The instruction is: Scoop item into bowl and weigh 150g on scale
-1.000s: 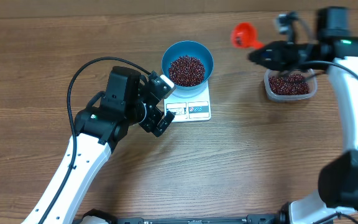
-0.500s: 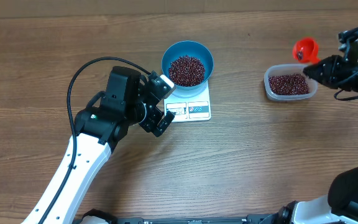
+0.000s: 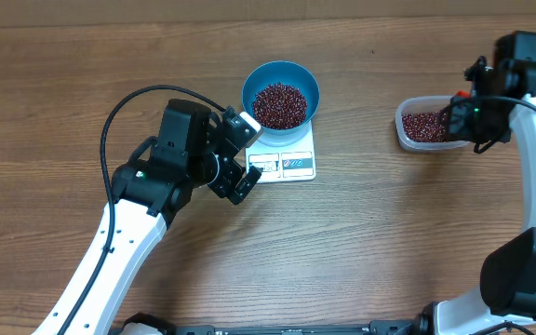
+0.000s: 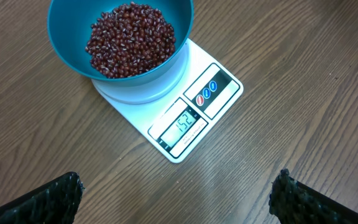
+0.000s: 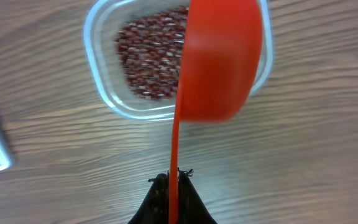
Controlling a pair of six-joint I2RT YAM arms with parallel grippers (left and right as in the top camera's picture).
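Comparing the overhead views: a second ago the right hand [image 5: 173, 186] held the scoop [image 5: 219, 62] up in the gap between bowl and tub. Half a second ago it was past the tub's right end. Now it hangs directly over the tub [image 5: 135, 114] at the right of the frame, and the arm covers the tub's right end. The bowl, the scale and the left arm have not shifted.

Right hand: shut on the thin red handle, with the cup pointing away toward the top of the wrist view. The cup is blurred, so its contents cannot be told.

Left hand [image 3: 247, 156]: jaws spread wide and holding nothing, parked just left of the scale.

Reading: the scoop is back at the supply, either to dump surplus or to take another load. Which one depends on the display. It is lit, and the digits look like 152.

Beans [image 4: 131, 38]: small, dark red-brown and glossy, lying in a loose mound that covers the floor of the bowl [image 4: 64, 31], with bare blue wall above them. The bowl sits centred on the scale [image 4: 143, 111], at upper centre of the surface [image 3: 389, 233]. More beans lie in a shallow layer in the tub.
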